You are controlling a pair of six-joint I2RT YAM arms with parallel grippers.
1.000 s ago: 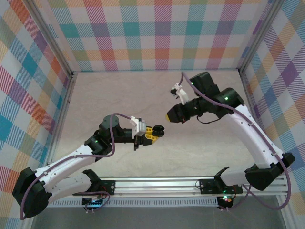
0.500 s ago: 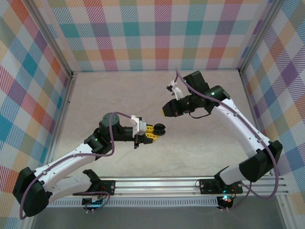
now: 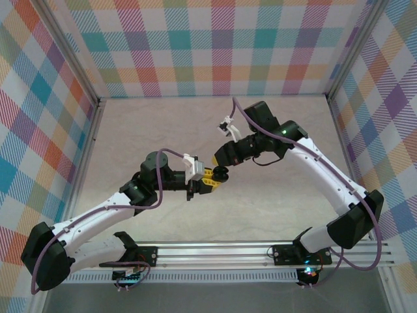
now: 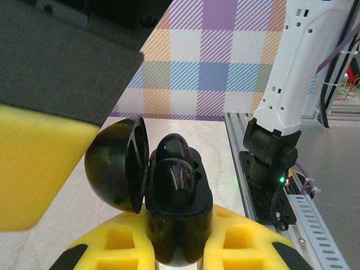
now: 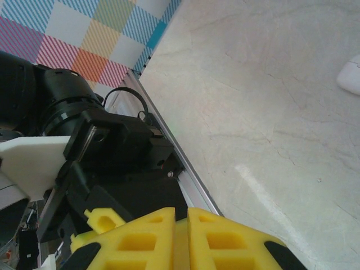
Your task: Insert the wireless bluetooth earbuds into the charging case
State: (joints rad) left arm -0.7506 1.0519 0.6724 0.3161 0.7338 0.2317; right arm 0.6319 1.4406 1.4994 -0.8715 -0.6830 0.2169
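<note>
1. Two glossy black earbuds (image 4: 171, 183) are sitting in the open black case (image 4: 179, 222), with its lid (image 4: 115, 171) tipping left
2. The left gripper (image 4: 179, 250) is pinching that case between yellow fingers (image 4: 121, 244)
3. The right gripper (image 5: 181, 219) is hovering just beside it, its own pair pressed together

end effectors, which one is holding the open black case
The left end effector: its yellow fingers clamp the black case, lid open. The right end effector is shut, no case in it.

Probably a robotics lab test cell: plaid-patterned walls (image 3: 221, 45) enclose a pale table (image 3: 150, 124), with an aluminium rail (image 3: 221, 250) along the frame's bottom.
</note>
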